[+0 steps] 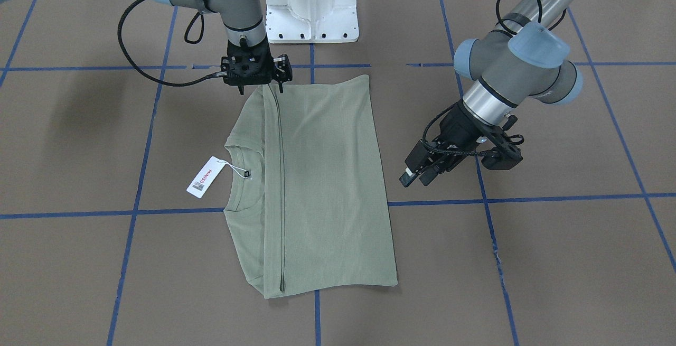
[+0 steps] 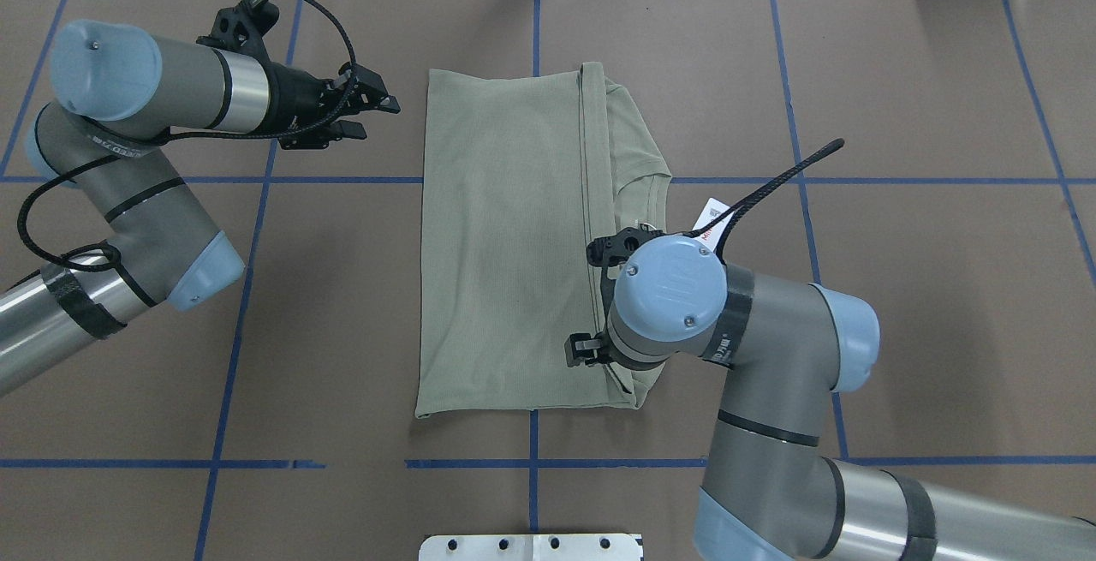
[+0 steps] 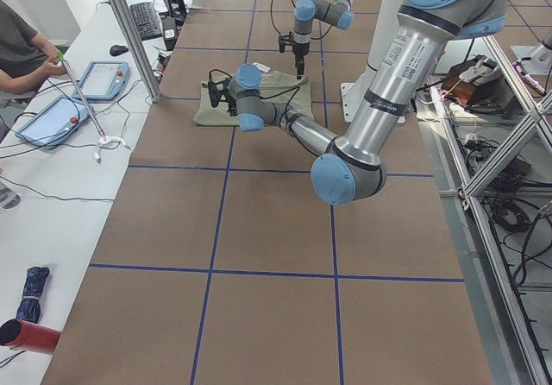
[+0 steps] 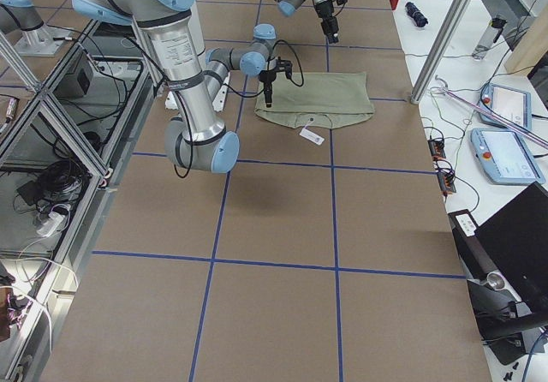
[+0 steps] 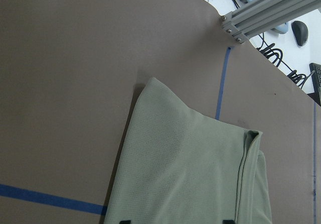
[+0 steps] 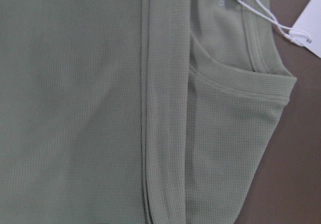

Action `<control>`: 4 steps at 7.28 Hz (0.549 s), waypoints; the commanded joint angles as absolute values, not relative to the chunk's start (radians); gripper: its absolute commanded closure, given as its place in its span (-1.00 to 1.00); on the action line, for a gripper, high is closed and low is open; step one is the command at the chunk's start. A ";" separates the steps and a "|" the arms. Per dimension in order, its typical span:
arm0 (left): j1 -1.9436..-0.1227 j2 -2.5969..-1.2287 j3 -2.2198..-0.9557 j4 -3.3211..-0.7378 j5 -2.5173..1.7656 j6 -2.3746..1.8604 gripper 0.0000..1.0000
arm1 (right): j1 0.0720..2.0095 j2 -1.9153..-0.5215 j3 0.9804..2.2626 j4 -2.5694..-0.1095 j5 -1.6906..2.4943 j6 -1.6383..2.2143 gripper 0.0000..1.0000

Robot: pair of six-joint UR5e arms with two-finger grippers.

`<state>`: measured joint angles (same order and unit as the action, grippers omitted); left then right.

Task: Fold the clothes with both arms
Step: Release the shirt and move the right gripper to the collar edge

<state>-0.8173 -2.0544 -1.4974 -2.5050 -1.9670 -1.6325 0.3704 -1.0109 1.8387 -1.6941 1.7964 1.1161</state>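
Olive-green ribbed knit, the shirt (image 2: 505,244) lies flat in the middle of the tabletop (image 2: 899,330), already doubled into a rectangle. Its long axis runs from the robot's near side straight out to the far side. The collar (image 1: 237,177) and the white hang tag (image 1: 203,177) stick out on the right.

A folded edge (image 2: 586,201) runs the length of the shirt just left of the collar, and I judge the next fold turns on it. The right pincer (image 1: 261,91) points straight down at the near end of that edge, with its jaws spread to either side of it and no cloth raised between them. Your right arm is plainly the nearer one.

The left pincer (image 2: 377,117) hangs off the shirt's far left corner, apart from the cloth. Its jaws are partly open and empty, and they aim across at the shirt, so it has to reach to the right before it can take the far end.

The right fingertips are above the knit, not touching it, though in the overhead view the wrist covers them. The sleeves are tucked out of sight, and the chest logo does not show.
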 commanded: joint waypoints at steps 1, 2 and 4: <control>-0.816 -2.052 -1.477 -2.511 -1.962 -1.629 -0.36 | 0.370 -0.915 1.706 -1.721 1.845 0.936 -0.99; -0.815 -2.054 -1.474 -2.513 -1.962 -1.629 -0.36 | 0.370 -0.925 1.701 -1.723 1.848 0.892 -0.98; -0.815 -2.056 -1.474 -2.513 -1.962 -1.629 -0.36 | 0.371 -0.956 1.704 -1.755 1.862 0.841 -0.91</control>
